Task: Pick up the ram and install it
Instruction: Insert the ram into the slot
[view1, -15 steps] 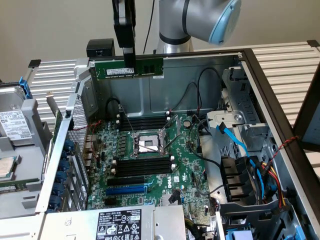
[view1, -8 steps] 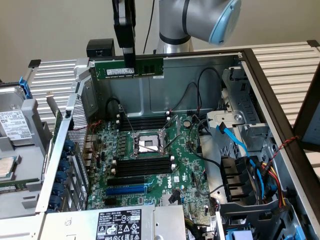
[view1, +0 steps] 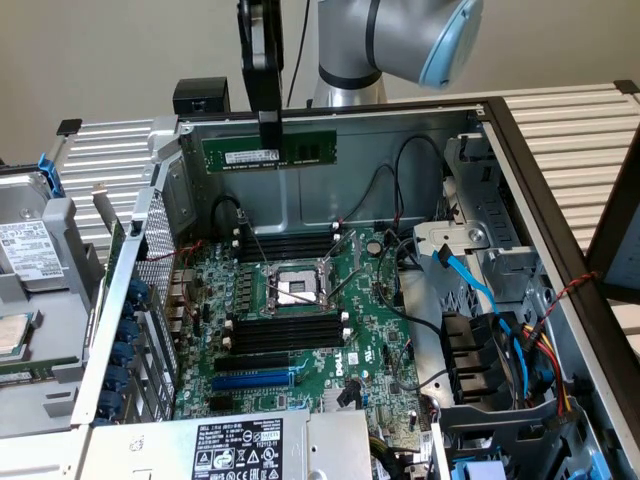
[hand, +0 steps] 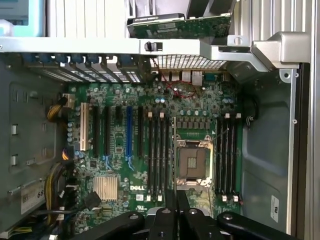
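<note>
So the ram (view1: 310, 152) is up in the air right now, not in the board. My gripper (view1: 270, 138) has it pinched at about the middle of its top edge, jaws closed down narrow on the thin board. The stick hangs level, green face showing, with the contact edge pointing down. Grabbing it at the centre makes sense to me: it balances instead of drooping to one end, and both ends are left free for the latches.

It's hovering over the far part of the open case (view1: 330, 205), in front of the back wall and well clear of everything below.

Underneath is the motherboard (view1: 370, 310), with the CPU socket (view1: 297, 290) in the middle and rows of long black slots (view1: 285, 335) on either side, all empty as far as I can tell. The stick's length runs the same way as those slots, which I reckon is the whole point of this hold.

The blue slot (view1: 255, 381) sits nearer the front edge, probably for expansion cards, not for this.
</note>
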